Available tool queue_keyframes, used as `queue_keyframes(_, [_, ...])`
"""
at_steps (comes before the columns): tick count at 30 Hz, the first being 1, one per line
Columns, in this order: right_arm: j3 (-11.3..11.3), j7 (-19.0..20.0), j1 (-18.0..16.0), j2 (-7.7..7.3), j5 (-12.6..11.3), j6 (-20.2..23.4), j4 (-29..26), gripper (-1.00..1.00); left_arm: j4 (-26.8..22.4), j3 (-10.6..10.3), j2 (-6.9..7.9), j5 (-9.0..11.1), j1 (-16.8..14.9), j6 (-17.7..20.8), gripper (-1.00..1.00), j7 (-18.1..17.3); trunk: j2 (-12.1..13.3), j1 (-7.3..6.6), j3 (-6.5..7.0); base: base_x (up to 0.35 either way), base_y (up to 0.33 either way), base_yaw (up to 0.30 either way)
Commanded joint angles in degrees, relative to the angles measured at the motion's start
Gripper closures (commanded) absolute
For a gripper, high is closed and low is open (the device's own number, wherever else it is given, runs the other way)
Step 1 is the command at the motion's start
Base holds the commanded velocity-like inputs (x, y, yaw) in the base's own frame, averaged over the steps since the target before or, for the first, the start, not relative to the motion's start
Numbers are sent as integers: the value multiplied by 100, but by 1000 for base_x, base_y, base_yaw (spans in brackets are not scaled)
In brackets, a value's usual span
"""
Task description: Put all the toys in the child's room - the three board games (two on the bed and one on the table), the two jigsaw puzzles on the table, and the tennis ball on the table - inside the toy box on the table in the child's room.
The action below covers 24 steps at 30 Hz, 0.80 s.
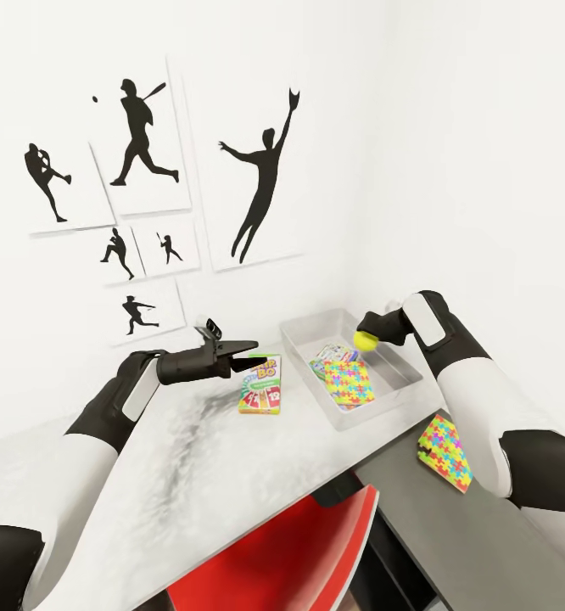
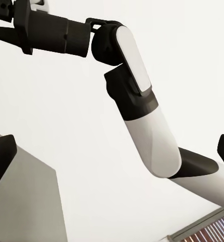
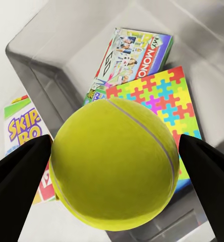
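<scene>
Right pincer (image 1: pixel 369 333) grips ball (image 1: pixel 366 340) above box (image 1: pixel 304 328), positioned for drop-in. Left pincer (image 1: pixel 242 350) wide, empty, near game (image 1: pixel 260 384).

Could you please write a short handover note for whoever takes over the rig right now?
Right gripper: shut on the tennis ball, held above the toy box.
Left gripper: open, empty, above the table near the Skip-Bo box.
Done: one puzzle and two board games lie in the toy box.
Left: release the ball into the box; then the Skip-Bo box on the table left of the toy box, and the second puzzle on the dark grey top to the right. No other board game remains to be accounted for.
</scene>
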Motion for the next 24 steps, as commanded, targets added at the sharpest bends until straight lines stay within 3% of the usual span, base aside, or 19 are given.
queue_keyframes(1, [35, -53, -6, -7, -61, 9, -6, 100, 1, -13, 5, 20, -7, 45, -100, -13, -12, 4, -12, 0, 0, 0])
queue_keyframes(4, [35, -50, -6, -7, -61, 13, -8, 100, 10, 0, 19, 25, -7, 47, -100, -21, -12, 4, -12, 0, 0, 0])
queue_keyframes(10, [30, -54, -6, -4, -61, 57, -10, 100, 31, 15, 179, 77, -7, 58, -100, -24, -12, 4, -18, 0, 0, 0])
queue_keyframes(17, [32, -71, -8, 1, -43, 104, -8, 100, 28, 34, 167, 118, -93, 168, -100, -24, -12, 4, -72, 0, 0, 0])
queue_keyframes(24, [29, -74, -14, 6, -27, 168, -3, 100, 151, 30, 106, 133, -620, 200, -100, -24, -12, 4, -137, 0, 0, 0])
